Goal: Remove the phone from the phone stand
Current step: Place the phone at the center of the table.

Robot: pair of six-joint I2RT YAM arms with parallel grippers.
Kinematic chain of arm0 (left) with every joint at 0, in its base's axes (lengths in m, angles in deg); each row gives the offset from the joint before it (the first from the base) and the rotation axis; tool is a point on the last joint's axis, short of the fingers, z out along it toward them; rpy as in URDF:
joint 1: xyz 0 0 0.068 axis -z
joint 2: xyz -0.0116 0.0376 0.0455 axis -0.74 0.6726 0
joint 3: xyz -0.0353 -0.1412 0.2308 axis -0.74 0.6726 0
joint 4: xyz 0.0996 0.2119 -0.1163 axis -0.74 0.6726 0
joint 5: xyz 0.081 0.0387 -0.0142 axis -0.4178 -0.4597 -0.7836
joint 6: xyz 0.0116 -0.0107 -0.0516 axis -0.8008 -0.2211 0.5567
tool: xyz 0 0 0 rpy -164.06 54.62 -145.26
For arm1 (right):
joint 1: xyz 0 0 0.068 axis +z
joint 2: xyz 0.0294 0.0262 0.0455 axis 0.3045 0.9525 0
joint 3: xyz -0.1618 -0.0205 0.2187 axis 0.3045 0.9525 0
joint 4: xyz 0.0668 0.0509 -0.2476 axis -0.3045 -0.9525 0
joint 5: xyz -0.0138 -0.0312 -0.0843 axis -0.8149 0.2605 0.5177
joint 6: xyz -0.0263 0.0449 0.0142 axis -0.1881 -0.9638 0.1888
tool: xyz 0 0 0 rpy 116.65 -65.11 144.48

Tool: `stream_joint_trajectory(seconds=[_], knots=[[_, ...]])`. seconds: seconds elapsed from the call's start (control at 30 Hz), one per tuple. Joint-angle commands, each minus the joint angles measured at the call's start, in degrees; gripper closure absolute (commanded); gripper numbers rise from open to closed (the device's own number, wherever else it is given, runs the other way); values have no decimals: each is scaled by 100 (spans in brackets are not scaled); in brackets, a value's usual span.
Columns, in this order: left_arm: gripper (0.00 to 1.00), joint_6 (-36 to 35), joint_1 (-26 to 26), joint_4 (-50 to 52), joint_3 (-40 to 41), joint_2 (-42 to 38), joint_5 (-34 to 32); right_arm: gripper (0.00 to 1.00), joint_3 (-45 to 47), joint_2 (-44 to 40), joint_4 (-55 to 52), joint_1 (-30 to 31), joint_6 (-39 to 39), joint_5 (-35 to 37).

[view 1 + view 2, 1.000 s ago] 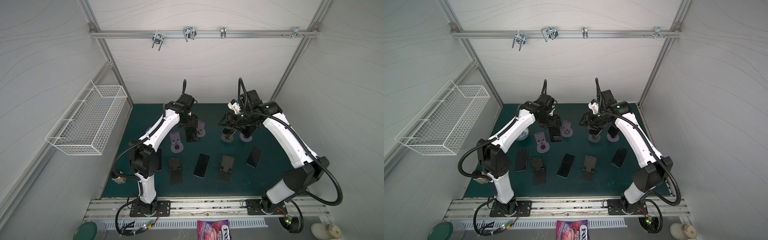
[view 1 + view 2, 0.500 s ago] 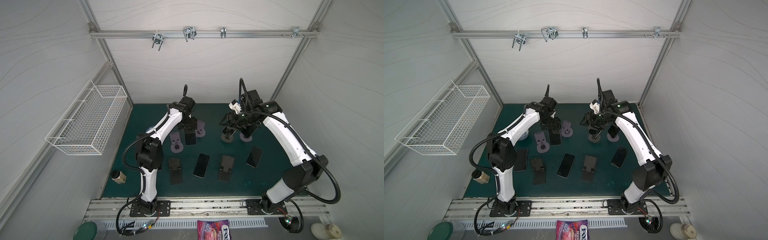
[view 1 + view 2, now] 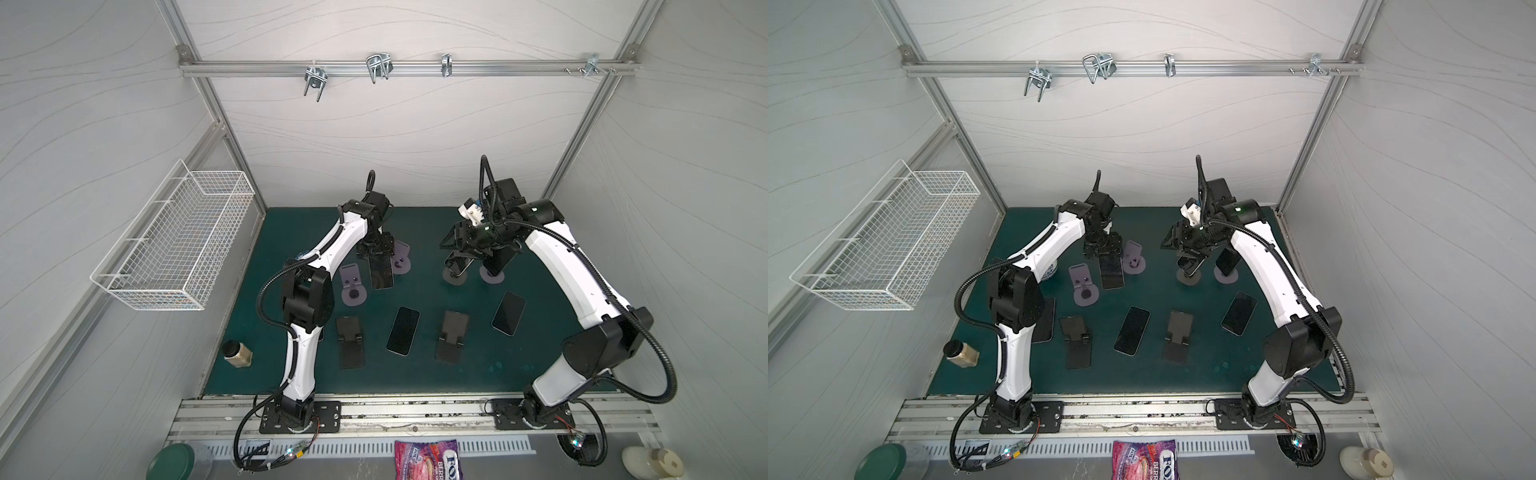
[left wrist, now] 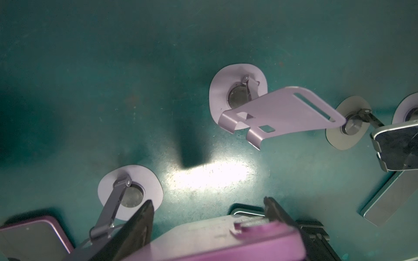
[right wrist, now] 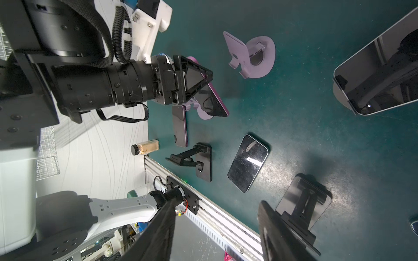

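Note:
My left gripper [image 3: 379, 258] [image 4: 208, 201] is shut on a dark phone with a purple edge [image 3: 381, 272] [image 4: 226, 237] [image 5: 214, 101]. The phone hangs tilted between two empty lavender phone stands [image 3: 352, 284] [image 3: 401, 259] [image 4: 282, 110]. My right gripper [image 3: 456, 257] [image 5: 216, 203] is open with nothing between its fingers. It hovers over a second phone [image 3: 455, 266] [image 5: 380, 74] that leans on a grey round stand [image 3: 453, 279]. A third phone leans on a lavender stand [image 3: 492, 276] beside it.
Two phones [image 3: 402, 330] [image 3: 509, 312] lie flat on the green mat [image 3: 415, 374], and another [image 3: 1044, 320] lies under the left arm. Two black folding stands [image 3: 350, 340] [image 3: 452, 340] sit near the front. A small jar [image 3: 237, 353] stands at the left edge.
The left arm's elbow and shoulder have swung in, uncovering the jar at the mat's left edge, and the held phone has shifted slightly. The right arm has moved slightly.

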Motion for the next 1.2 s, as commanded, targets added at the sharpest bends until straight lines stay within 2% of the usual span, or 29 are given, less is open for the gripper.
stream_joint_trajectory(seconds=[0.0, 0.37, 1.17], knots=[[31, 360, -35, 236, -339, 130, -90, 41, -85, 69, -227, -40, -6, -174], [32, 571, -38, 412, -509, 297, -68, 41, 2, 62, -252, -50, 1, -332], [31, 417, -209, 589, -816, 770, 67, 41, 102, 15, -202, -85, -7, -448]])
